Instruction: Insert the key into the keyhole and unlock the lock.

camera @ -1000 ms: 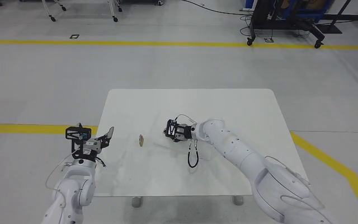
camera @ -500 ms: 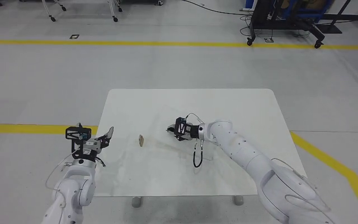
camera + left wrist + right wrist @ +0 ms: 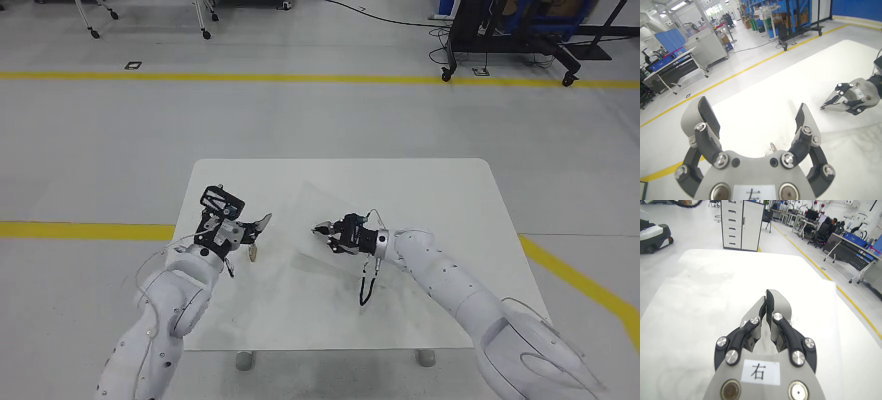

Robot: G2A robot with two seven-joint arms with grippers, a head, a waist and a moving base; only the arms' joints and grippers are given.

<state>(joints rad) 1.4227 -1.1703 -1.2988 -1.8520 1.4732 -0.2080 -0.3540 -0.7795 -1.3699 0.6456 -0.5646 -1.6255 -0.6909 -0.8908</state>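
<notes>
Half-hiding a brass piece [image 3: 772, 146], left claw [image 3: 753, 106] gapes; right claw [image 3: 766, 295] is clenched.

Your top camera looked steeply down from above the arms, far enough back to take in the whole table [image 3: 440, 190] and the floor's yellow line [image 3: 300, 78] beyond it. Your left wrist camera sat close behind the left hand [image 3: 753, 103], low over the table, facing across it toward the right hand [image 3: 823, 108] and the workshop behind. Your right wrist camera sat close behind the right hand, looking along the tabletop to its far edge and a grey cabinet [image 3: 742, 224]. All three shared the tabletop; the top and left wrist views both caught the right hand.
</notes>
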